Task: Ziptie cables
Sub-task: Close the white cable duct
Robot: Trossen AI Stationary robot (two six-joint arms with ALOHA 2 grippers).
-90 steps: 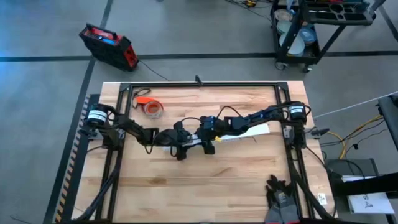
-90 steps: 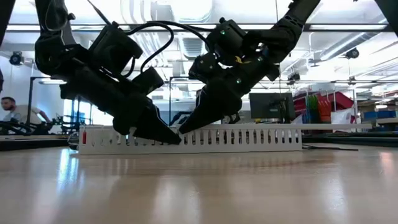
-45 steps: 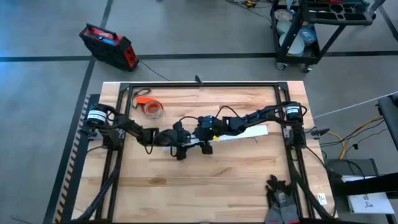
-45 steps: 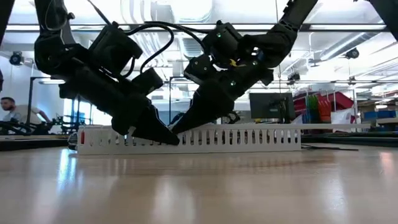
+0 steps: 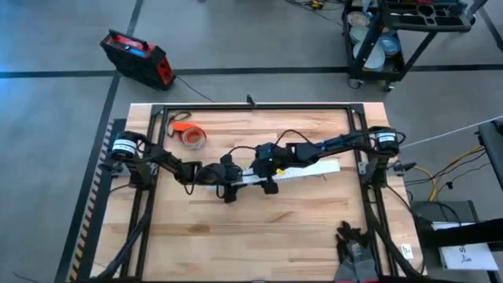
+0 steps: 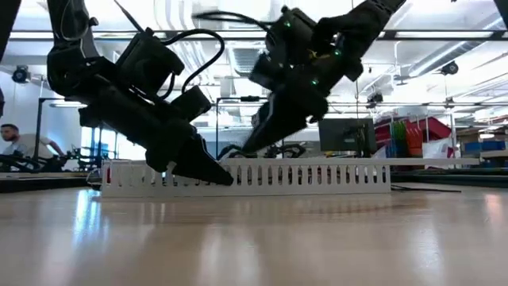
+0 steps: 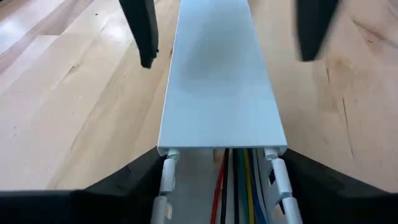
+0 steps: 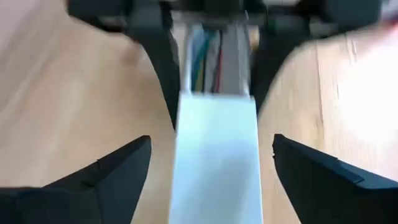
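A long white slotted channel (image 5: 295, 170) lies across the table's middle. The cables (image 7: 239, 186), red, yellow, green, blue and dark wires, run along inside its open stretch. A white cover (image 7: 217, 81) closes the channel beyond that. My left gripper (image 6: 216, 176) is down at the channel's open stretch, shut on it. My right gripper (image 8: 211, 180) hangs open just above the cover, one finger on either side, touching nothing; in the low view its tips (image 6: 252, 148) are clear of the channel's top. The ziptie is out of view. My left gripper has the channel's two slotted side walls (image 7: 163, 171) between its two fingers, just before the cover's end. The fingers slant down from the table's left and lie across the channel. The channel rests flat on the table.
An orange tape roll (image 5: 191, 137) lies at the far left of the table. Dark gloves (image 5: 355, 253) sit at the near right edge. A red case (image 5: 137, 59) stands on the floor beyond the table. In the low view a person (image 6: 12, 137) shows in the room behind.
My right gripper has risen from the channel's top and tipped steeper, so its tips now hang clear above it. My left gripper and the channel have stayed in place.
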